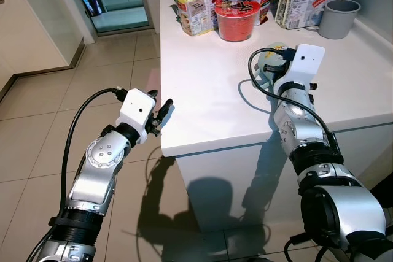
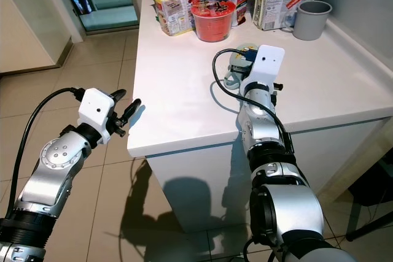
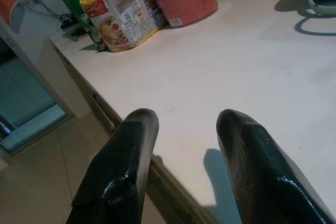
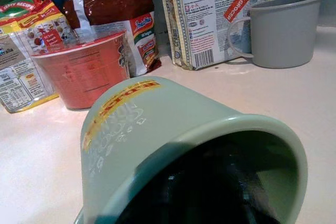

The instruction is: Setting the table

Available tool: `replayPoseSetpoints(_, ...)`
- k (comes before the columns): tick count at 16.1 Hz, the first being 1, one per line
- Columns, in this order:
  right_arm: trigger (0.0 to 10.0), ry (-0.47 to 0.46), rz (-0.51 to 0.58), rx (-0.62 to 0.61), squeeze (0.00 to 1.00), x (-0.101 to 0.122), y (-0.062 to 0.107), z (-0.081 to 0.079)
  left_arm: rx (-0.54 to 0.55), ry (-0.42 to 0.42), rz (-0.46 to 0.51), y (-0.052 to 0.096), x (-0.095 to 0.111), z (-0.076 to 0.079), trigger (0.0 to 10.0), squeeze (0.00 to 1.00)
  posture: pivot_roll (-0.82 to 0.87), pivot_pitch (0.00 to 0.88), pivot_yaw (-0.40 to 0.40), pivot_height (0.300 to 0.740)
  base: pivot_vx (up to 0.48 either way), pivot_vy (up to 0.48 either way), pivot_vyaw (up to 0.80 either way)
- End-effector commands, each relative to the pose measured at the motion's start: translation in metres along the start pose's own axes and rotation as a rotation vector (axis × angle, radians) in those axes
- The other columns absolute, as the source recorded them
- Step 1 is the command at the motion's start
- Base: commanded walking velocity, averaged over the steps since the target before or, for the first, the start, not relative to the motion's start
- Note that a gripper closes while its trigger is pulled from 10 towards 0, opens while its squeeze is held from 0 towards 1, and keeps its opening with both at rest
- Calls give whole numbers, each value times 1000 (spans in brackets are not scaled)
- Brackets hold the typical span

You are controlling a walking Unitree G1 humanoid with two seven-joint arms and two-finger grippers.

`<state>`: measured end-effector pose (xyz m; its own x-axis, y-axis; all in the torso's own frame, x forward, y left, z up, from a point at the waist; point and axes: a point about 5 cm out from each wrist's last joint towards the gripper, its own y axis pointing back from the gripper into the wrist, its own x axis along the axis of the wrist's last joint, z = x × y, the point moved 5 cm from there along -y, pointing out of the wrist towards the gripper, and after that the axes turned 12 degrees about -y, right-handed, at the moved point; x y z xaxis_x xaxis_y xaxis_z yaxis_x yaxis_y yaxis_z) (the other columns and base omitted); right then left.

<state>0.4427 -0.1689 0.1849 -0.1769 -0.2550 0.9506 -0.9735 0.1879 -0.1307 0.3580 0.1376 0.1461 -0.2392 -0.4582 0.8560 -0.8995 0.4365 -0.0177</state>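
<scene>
The right gripper's white wrist housing [image 1: 305, 61] hides part of the pale green mug [image 4: 157, 145] before it; packets [image 4: 210, 14] beyond are cropped.

Left gripper [image 1: 163, 110] gapes (fingers apart), right arm [image 1: 293, 115] raised.

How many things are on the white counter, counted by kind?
Mugs: 2, the grey mug and the green mug at the right end effector
Red noodle cups: 1
Food packets: 4, as far as visible
Total: 7
</scene>
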Motion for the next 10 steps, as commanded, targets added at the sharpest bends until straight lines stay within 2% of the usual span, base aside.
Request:
replayPoseSetpoints(1,10000,-9,12,-2,1000,2,0,-1,11,-16,6,-1,3,-5,10000,0,75,0,137,740,0,0,0)
replayPoseSetpoints(10,10000,1,-3,9,1000,-4,3,-1,6,-19,6,-1,3,-4,10000,0,74,0,140,740,0,0,0)
